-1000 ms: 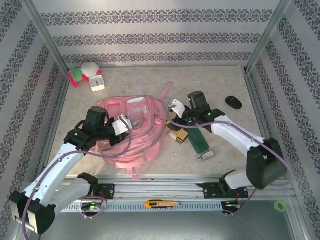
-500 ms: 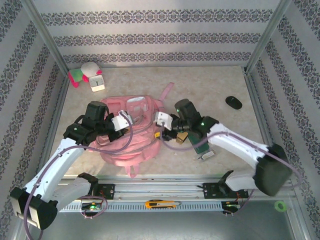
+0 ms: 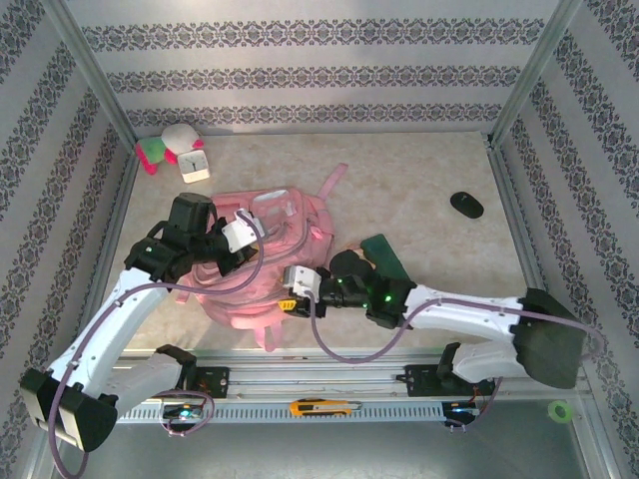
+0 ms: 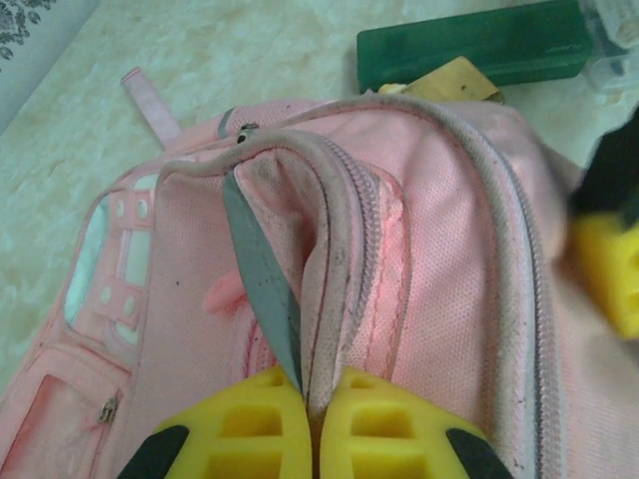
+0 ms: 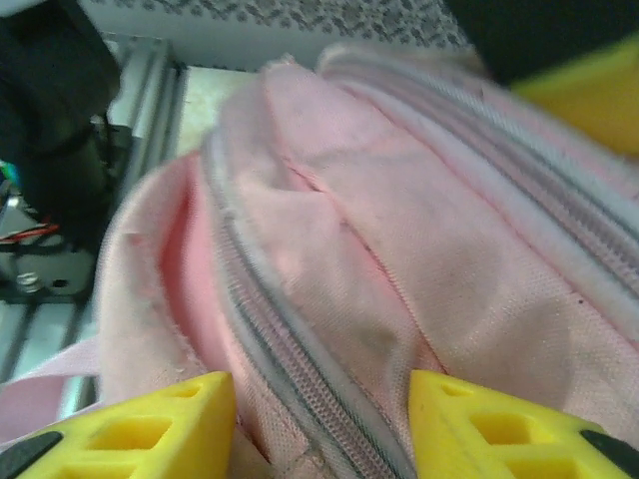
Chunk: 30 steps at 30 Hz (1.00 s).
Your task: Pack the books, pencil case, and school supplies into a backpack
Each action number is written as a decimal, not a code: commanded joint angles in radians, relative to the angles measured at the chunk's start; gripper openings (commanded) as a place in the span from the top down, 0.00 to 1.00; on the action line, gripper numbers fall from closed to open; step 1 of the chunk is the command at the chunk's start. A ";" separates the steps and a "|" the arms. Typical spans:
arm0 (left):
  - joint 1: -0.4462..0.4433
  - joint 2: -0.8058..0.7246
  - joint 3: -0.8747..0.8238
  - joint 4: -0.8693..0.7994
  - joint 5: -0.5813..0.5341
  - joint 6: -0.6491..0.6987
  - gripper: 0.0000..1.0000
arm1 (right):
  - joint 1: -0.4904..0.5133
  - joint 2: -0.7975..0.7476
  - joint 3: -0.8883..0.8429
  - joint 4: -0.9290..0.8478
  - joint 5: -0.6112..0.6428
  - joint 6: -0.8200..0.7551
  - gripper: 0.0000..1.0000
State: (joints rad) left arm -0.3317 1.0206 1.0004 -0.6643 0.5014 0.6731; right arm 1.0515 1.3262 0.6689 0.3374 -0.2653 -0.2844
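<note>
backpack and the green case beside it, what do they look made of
The backpack looks like soft woven fabric, matte pink: visible weave, puckered seams, zip tape. The pencil case seems hard plastic, smooth dark green with straight edges; not certain.

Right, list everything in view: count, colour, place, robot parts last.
soft pink fabric backpack: one, pink, table centre, between the grippers
long dark green pencil case: one, dark green, right of backpack
shiny gold-tan box: one, gold-tan, beside the case
black oval object: one, black, far right
white square clock: one, white, far-left corner
plush toy: one, pink-green-white, beside clock
yellow utility knife: one, yellow, near rail
green ring: one, green, near-right corner
left gripper: one, yellow, shut on backpack's zip edge
right gripper: one, yellow, open astride backpack fabric
</note>
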 commanded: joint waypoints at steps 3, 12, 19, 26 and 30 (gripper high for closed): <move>0.011 -0.029 0.131 0.116 0.140 -0.023 1.00 | 0.007 0.078 -0.073 0.162 0.082 0.077 0.53; 0.014 -0.070 0.072 0.082 0.082 0.061 1.00 | -0.067 -0.091 -0.091 0.038 -0.092 0.104 0.42; 0.013 -0.174 -0.079 0.141 0.154 0.116 1.00 | -0.376 -0.201 0.016 -0.353 -0.412 0.006 0.34; 0.013 -0.256 -0.180 0.057 0.185 0.321 1.00 | -0.579 0.032 0.237 -0.529 -0.512 -0.218 0.29; 0.013 -0.308 -0.215 0.007 0.157 0.410 1.00 | -0.593 0.190 0.394 -0.648 -0.530 -0.369 0.29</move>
State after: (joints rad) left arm -0.3252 0.7658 0.7776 -0.7036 0.5907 0.9478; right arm 0.4595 1.4517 0.9783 -0.1741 -0.7174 -0.4915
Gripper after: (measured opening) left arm 0.051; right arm 0.708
